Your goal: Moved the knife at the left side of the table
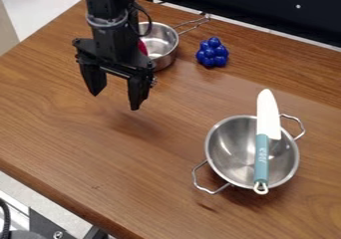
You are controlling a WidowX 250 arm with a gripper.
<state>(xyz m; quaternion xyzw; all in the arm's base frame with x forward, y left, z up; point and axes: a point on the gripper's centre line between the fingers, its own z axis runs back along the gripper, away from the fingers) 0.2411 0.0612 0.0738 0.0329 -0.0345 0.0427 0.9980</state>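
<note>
The black two-finger gripper [116,101] hangs with its fingers spread and nothing between them. Just behind it sits a small steel saucepan [162,42]. Further out, nearer the camera, the white-bladed, teal-handled knife [267,116] lies across a round two-handled steel bowl [232,151].

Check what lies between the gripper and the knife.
In the camera view, from gripper to knife: wooden tabletop, then the left rim and inner wall of the metal bowl the knife lies across.
</note>
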